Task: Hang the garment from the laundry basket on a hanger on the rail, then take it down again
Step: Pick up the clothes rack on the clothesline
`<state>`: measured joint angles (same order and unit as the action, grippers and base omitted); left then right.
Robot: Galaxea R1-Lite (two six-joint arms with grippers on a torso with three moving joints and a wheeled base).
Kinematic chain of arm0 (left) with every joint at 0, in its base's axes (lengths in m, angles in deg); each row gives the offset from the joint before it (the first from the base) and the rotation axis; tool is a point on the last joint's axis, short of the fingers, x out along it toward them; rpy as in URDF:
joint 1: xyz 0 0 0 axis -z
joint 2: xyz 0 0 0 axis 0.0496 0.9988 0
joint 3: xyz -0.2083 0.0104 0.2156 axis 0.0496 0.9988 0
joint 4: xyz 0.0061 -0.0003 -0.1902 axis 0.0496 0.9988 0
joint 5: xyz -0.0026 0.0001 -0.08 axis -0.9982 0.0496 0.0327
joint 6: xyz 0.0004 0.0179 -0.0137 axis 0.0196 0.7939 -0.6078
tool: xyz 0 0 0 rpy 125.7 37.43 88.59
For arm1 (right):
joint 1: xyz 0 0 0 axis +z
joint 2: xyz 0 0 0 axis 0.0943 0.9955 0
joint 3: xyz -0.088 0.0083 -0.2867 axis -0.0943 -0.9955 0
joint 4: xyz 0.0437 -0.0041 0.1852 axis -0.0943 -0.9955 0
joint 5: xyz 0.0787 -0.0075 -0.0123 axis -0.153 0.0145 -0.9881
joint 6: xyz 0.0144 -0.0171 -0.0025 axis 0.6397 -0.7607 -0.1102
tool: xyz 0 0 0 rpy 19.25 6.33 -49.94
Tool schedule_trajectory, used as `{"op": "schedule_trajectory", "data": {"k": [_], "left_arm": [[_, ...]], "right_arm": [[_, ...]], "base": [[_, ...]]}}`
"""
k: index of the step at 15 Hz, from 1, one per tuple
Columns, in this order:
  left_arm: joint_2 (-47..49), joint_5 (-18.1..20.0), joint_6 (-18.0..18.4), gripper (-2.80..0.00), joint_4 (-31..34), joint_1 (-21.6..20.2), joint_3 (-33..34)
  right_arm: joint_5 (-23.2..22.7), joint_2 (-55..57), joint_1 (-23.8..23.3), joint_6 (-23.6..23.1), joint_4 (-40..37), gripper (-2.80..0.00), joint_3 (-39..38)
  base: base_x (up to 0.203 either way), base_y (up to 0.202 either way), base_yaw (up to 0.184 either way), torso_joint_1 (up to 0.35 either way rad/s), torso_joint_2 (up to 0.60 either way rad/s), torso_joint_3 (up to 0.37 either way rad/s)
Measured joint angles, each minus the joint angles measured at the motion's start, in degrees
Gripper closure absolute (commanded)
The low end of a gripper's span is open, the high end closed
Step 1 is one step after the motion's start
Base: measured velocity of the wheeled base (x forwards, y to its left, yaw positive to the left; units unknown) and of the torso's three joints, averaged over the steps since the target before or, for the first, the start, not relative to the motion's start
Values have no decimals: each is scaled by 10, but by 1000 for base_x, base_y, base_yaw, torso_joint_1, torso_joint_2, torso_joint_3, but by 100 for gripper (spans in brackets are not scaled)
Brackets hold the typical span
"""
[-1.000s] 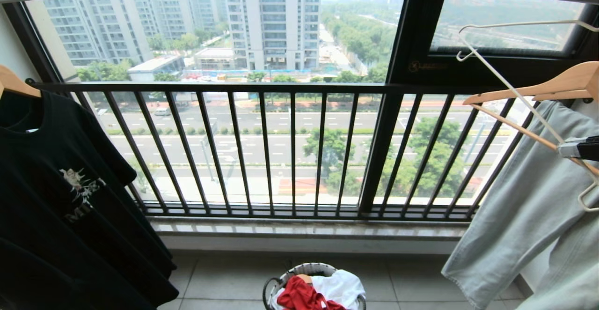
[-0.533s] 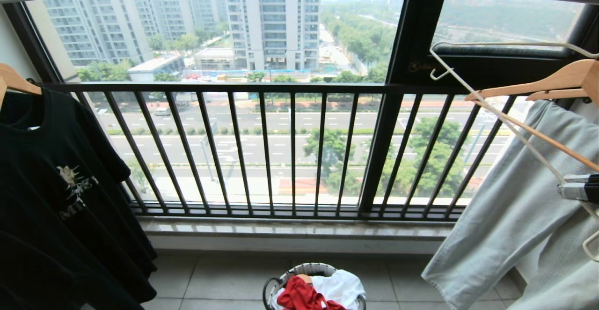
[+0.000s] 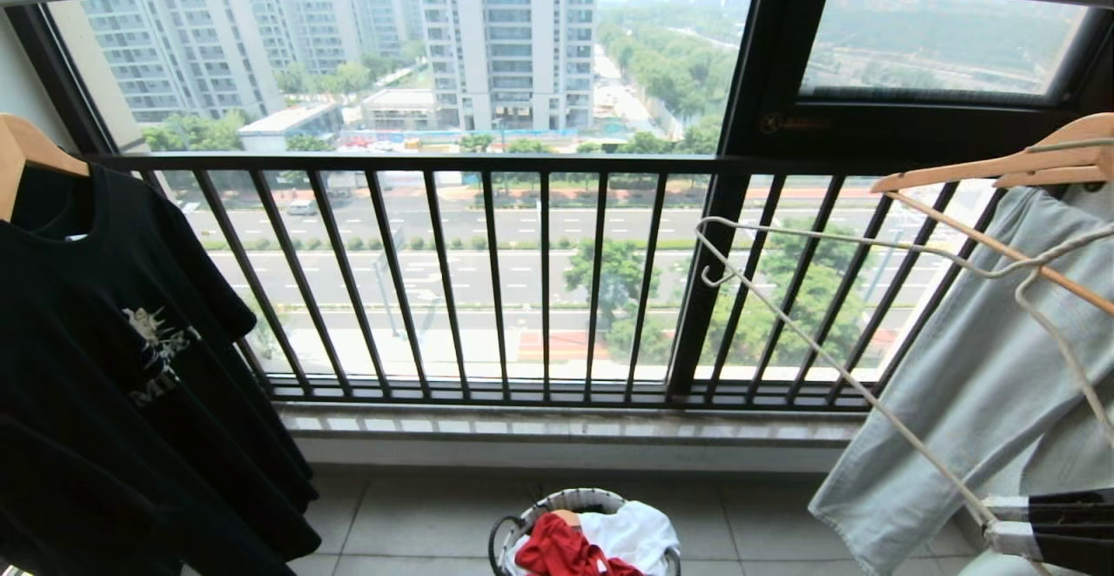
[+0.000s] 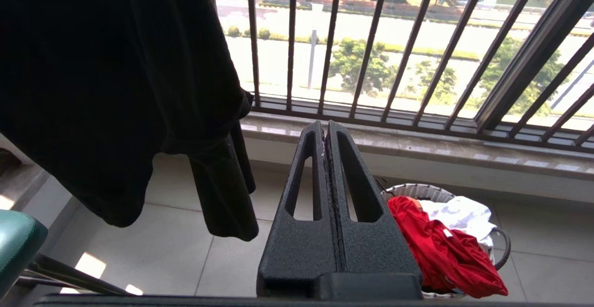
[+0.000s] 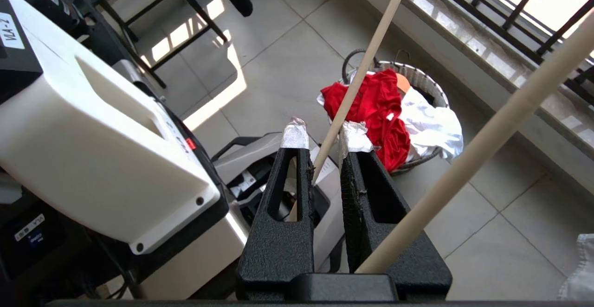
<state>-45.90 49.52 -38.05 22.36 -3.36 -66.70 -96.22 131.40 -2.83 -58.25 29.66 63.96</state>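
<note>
On the far left, a black T-shirt with a pale chest print hung from a tan wooden hanger, in front of a dark barred balcony railing with apartment blocks and a road beyond the glass. My left gripper, seen only from its own wrist camera, hung in the air with its two black fingers pressed together on nothing, the hem of the black shirt just beside it. Low in the middle, on the pale tiled floor, stood the laundry basket, a small round woven one with a dark rim and dark loop handles. Inside it lay the garment, a crumpled red T-shirt heaped on the left side and spilling over the rim, touching a white garment bunched on the right side. To the right, the hanger, thin and off-white, slanted across the railing bars, clear of the rail. My right gripper, low at the right edge, was clamped on one slim rod of that hanger between its taped fingertips. Behind it, pale blue jeans draped from a second tan wooden hanger at the upper right.
</note>
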Motion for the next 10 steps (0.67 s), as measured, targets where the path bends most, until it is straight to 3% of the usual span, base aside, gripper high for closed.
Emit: {"op": "schedule_trajectory", "data": {"k": [5, 10], "left_arm": [[0, 0, 0, 0, 0, 0, 0], [0, 0, 0, 0, 0, 0, 0]], "right_arm": [[-6, 28, 1, -47, 34, 0, -80], [-4, 93, 1, -47, 127, 0, -147]], "base": [[0, 0, 0, 0, 0, 0], [0, 0, 0, -15, 24, 18]]}}
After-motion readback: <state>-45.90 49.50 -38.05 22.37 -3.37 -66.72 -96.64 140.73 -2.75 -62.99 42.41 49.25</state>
